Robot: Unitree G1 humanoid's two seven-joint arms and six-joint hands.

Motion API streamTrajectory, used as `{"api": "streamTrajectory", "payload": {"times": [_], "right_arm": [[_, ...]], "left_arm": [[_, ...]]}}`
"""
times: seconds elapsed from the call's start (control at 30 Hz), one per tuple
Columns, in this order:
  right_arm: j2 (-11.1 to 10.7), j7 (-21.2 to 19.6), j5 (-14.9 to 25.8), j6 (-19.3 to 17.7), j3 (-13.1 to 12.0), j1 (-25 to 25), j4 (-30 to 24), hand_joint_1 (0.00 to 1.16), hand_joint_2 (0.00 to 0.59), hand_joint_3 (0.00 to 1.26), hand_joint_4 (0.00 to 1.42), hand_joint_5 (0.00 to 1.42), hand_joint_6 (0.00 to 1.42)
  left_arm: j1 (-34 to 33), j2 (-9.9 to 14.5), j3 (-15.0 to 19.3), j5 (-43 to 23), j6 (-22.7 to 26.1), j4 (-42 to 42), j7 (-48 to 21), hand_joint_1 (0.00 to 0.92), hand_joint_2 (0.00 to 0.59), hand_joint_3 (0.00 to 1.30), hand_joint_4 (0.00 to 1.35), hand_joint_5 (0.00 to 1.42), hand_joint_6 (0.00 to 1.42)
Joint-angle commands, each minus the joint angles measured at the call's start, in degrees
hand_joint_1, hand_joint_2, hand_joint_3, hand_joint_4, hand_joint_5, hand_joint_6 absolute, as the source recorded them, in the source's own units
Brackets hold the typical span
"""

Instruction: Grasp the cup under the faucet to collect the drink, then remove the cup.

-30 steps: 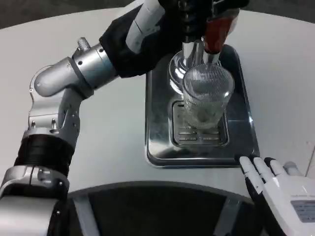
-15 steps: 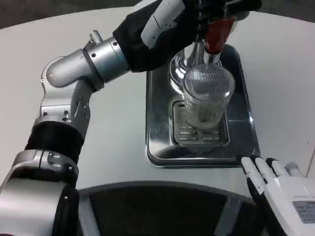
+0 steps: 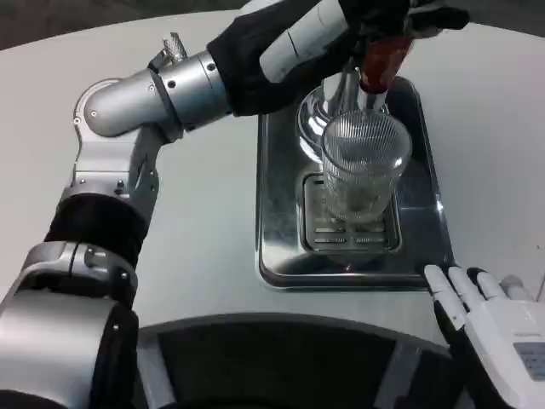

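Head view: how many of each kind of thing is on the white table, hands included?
Ribbed clear cup: 1
Metal drip tray: 1
Faucet with red handle: 1
Robot hands: 2, left hand at the faucet, right hand near the tray
Total: 5

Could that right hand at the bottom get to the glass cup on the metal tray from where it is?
Probably yes. The right hand lies just off the tray's near corner, fingers toward the cup. Bare tray lies between them. The left arm comes in higher up, at the faucet.
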Motion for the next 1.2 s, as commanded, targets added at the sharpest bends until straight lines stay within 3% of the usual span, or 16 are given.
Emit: {"api": "streamTrajectory", "payload": {"times": [0.03, 0.4, 0.57, 0.93, 1.2], "right_arm": [[-0.37, -0.58, 1.67, 0.96, -1.77, -1.05, 0.63, 0.71, 0.276, 0.00, 0.00, 0.00, 0.00], [-1.32, -0.83, 4.44, 1.62, -4.80, -3.85, 1.39, 0.70, 0.272, 0.00, 0.00, 0.00, 0.00], [-2.21, -1.37, 7.66, 2.48, -6.85, -5.45, 2.42, 0.70, 0.271, 0.00, 0.00, 0.00, 0.00], [-6.26, -5.82, 24.80, 4.80, -13.64, -9.51, 7.58, 0.65, 0.256, 0.00, 0.00, 0.00, 0.00], [-9.08, -8.10, 34.32, 7.12, -15.92, -13.30, 11.83, 0.62, 0.253, 0.00, 0.00, 0.00, 0.00]], "left_arm": [[-1.16, 0.26, -1.49, 2.07, -3.70, 0.29, -2.23, 0.000, 0.083, 0.03, 0.00, 0.07, 0.01], [0.02, 1.68, -4.31, 4.34, -10.46, 0.44, -3.63, 0.000, 0.080, 0.03, 0.00, 0.07, 0.00], [1.10, 2.06, -5.46, 4.92, -12.16, 0.74, -4.55, 0.000, 0.080, 0.03, 0.00, 0.07, 0.00], [1.78, 3.19, -7.33, 5.77, -15.35, 0.94, -4.43, 0.000, 0.080, 0.04, 0.00, 0.07, 0.00], [2.44, 4.11, -8.24, 6.14, -16.99, 0.89, -3.95, 0.000, 0.080, 0.05, 0.00, 0.07, 0.00]]}}
